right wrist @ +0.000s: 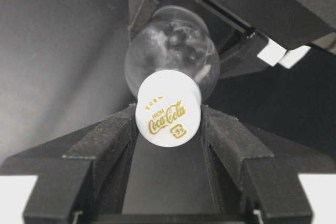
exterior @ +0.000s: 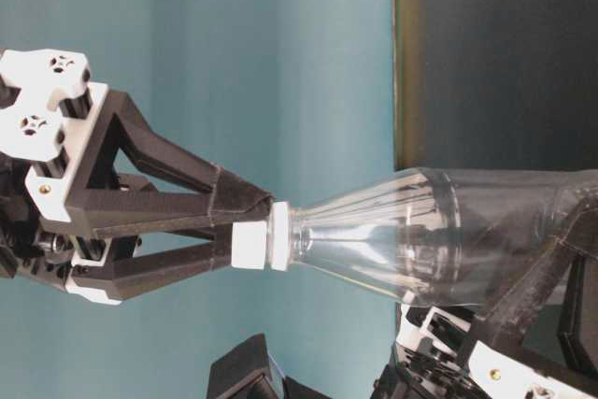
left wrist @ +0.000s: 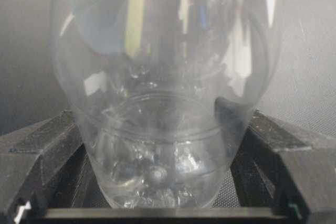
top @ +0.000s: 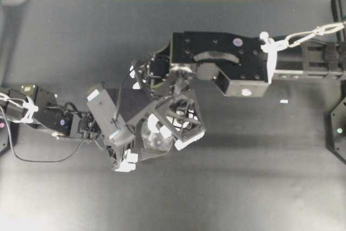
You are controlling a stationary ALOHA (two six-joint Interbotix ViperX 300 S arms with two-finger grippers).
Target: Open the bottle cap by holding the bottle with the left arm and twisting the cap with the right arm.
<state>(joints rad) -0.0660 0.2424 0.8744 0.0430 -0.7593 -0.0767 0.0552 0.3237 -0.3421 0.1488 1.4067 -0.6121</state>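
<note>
While the dark matte table stretches beneath them, two black robot arms meet near its middle in the overhead view. Largest is the bulky right arm with its boxy, screw-dotted wrist housing, reaching in from the right edge and bending down over the meeting point. Opposite it, the slim left arm, trailing loose black cables and white cable ties, comes in from the left edge.

Between them stands the small clear plastic bottle, upright on the table. The left gripper has its jaws clamped on the bottle's lower body, one black finger pressed to each side in the left wrist view.

From above, the right gripper has its jaws closed on the small round white bottle cap, black fingers touching both sides of it. The cap sits on the neck, its top bearing gold Coca-Cola lettering. A small white scrap lies on the table well to the right, below the right arm.
</note>
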